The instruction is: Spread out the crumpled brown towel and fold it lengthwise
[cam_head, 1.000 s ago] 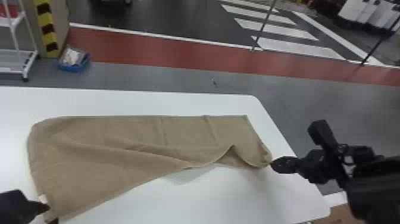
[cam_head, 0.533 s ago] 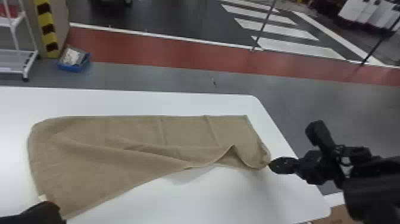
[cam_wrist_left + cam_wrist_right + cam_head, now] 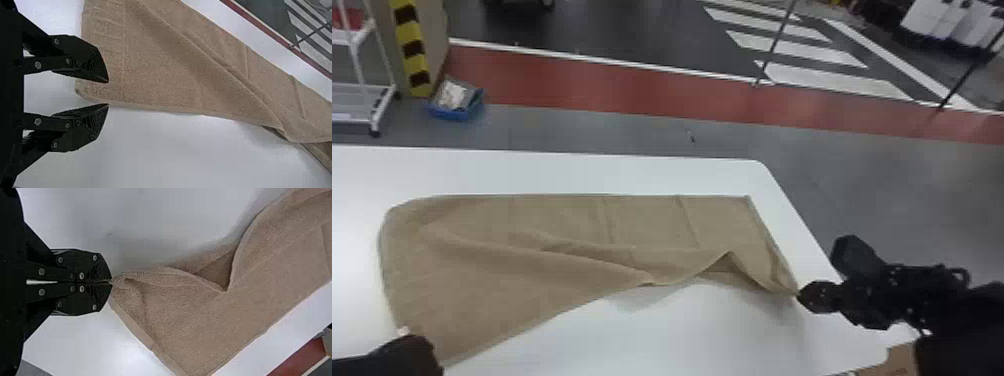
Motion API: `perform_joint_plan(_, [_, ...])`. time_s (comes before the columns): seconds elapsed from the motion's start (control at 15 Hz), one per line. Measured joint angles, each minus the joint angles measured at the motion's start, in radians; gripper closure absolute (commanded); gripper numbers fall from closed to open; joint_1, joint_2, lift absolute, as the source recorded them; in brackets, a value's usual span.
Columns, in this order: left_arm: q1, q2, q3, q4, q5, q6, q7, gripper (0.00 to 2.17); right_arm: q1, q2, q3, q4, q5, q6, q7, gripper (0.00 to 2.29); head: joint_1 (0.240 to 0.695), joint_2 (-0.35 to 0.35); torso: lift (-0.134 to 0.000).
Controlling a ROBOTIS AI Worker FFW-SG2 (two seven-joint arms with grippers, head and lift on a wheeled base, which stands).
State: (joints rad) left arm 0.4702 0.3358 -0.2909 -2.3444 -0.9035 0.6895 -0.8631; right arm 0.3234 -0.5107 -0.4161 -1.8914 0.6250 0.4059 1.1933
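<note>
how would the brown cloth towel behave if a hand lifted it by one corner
The brown cloth towel would probably droop, since it already buckles into soft folds. It seems unlikely to slip easily, given its fuzzy, looped surface. It likely wouldn't roll, lying in a broad, flat spread.

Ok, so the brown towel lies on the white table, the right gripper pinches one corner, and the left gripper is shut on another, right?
The left gripper is open, not shut: the left wrist view shows its fingers apart near that corner. The rest holds: brown towel on the white table, one corner in the right gripper.
</note>
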Motion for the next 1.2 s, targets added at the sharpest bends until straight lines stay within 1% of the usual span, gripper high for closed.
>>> perform_joint_plan(0.13, [-0.005, 0.0, -0.003, 0.004, 0.0, 0.0, -0.001, 0.8, 0.004, -0.001, -0.003, 0.001, 0.004, -0.003, 0.0, 1.36, 0.695, -0.35, -0.12])
perform_joint_plan(0.4, [-0.009, 0.001, -0.008, 0.017, -0.003, 0.0, -0.008, 0.8, 0.004, -0.002, -0.01, 0.001, -0.01, -0.004, 0.0, 1.36, 0.695, -0.35, -0.12])
perform_joint_plan(1.0, [-0.058, 0.042, -0.008, 0.077, -0.007, 0.014, -0.038, 0.8, 0.022, -0.004, -0.039, -0.032, -0.026, 0.01, 0.009, 1.36, 0.695, -0.35, -0.12])
perform_joint_plan(1.2, [-0.073, 0.048, -0.008, 0.1, -0.018, 0.018, -0.048, 0.8, 0.038, -0.005, -0.058, -0.049, -0.032, 0.014, 0.01, 1.36, 0.695, -0.35, -0.12])
